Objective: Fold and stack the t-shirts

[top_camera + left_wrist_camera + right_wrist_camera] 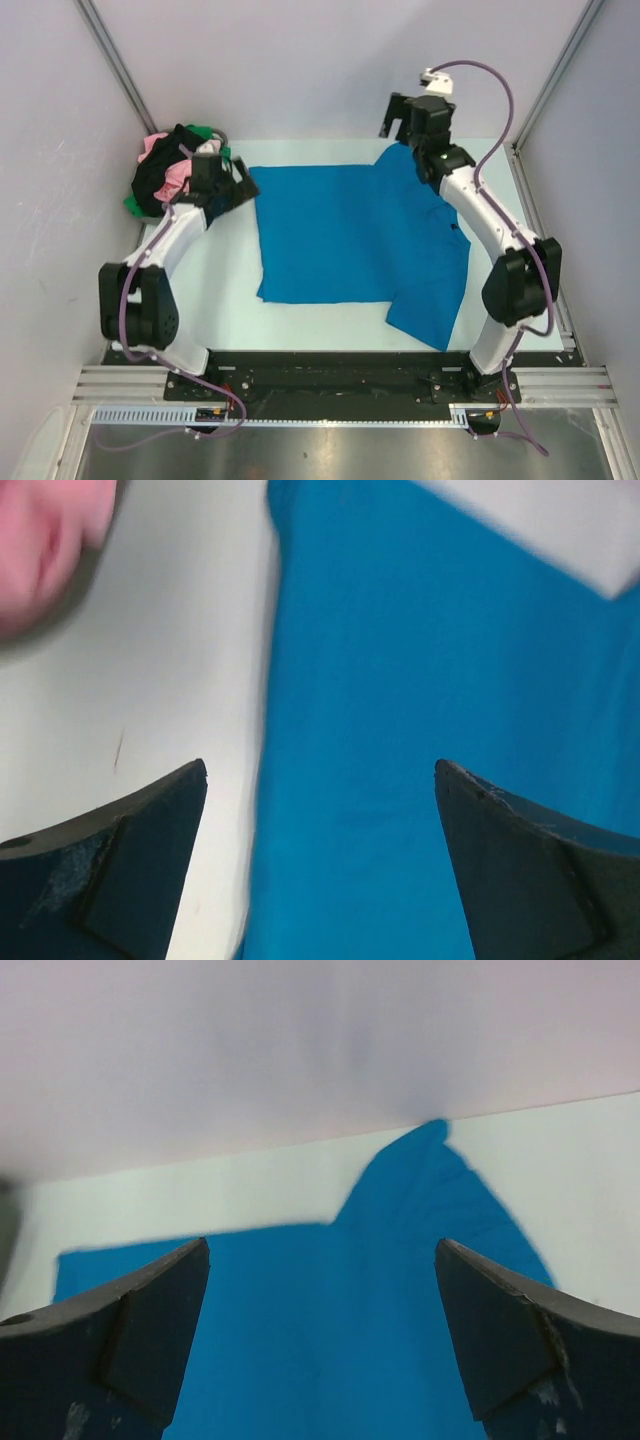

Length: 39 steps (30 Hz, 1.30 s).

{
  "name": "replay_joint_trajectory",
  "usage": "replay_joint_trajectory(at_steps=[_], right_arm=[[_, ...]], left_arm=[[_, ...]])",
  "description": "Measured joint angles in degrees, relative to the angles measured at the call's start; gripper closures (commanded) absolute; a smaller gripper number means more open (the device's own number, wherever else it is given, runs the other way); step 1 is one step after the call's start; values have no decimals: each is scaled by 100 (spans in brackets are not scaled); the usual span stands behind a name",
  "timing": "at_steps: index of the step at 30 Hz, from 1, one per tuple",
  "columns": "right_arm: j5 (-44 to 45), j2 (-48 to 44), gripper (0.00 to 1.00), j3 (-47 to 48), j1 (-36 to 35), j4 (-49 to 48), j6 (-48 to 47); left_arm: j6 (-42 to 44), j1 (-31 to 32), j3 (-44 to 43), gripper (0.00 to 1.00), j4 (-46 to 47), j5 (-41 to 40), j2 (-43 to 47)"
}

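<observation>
Overhead first: blue shirt (pixel 350 235) lies spread across the middle of the table (pixel 230 300). One sleeve (pixel 405 165) reaches toward the far right, and a flap of cloth toward the near right. Pile of shirts (pixel 170 170), pink, black and green, sits at the far left corner of the table, near the blue one's far left corner. Left gripper (pixel 240 185) hovers at that corner; right gripper (pixel 398 118) hangs above the far sleeve. No fold looks finished, so the task is judged to be early.

Left wrist: jaws wide, nothing between them. The shirt's left edge runs up through the gap, bare table on one side, a pink shirt (pixel 45 550) blurred at top left.

Right wrist: jaws wide too, empty. The far sleeve points at the wall (pixel 300 1050), cloth flat below.

Step in hand, by judgement: pinch the far edge at both ends. Best done by lowering each gripper until one finger slides under the hem. Close on the blue cloth alone, clear of the pink shirt, then lift both ends level so the fold lands straight.
</observation>
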State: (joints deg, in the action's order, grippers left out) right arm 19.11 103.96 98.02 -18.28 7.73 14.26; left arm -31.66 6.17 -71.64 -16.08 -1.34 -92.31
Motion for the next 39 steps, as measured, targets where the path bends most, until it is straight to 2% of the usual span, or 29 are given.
replay_joint_trajectory(at_steps=[3, 6, 10, 15, 17, 18, 23, 31, 32, 39], right_arm=[[118, -529, 1, -361, -671, 267, -39], [92, -837, 5, -1143, -1202, 623, -31], [83, -754, 10, -1665, -1379, 1270, 17], [232, -688, 13, -1985, -1665, 1753, 52], [273, -688, 14, -2044, -1829, 1784, 61], [295, -688, 14, -2070, -1899, 1805, 70], [354, -688, 16, -2133, -2173, 1829, 79], [490, -688, 17, -2162, -2315, 1847, 79], [503, -688, 16, -2168, -2328, 1851, 81], [529, -688, 18, -2232, -2428, 1849, 142]], left_arm=[[-164, 103, 892, 0, -262, 4, 570], [-404, 354, 1652, 0, -540, 24, 852], [-793, 573, 2542, 0, -695, 190, 1335], [-1390, 588, 3652, 2, -675, 337, 2490], [-1534, 590, 3858, 3, -675, 343, 2780], [-1609, 592, 3943, 7, -678, 345, 2922], [-1773, 612, 4096, 15, -726, 343, 3206], [-1764, 743, 4124, 11, -1401, -149, 3370], [-1755, 750, 4124, 1, -1510, -227, 3418], [-1674, 782, 4124, 3, -2035, -656, 3475]])
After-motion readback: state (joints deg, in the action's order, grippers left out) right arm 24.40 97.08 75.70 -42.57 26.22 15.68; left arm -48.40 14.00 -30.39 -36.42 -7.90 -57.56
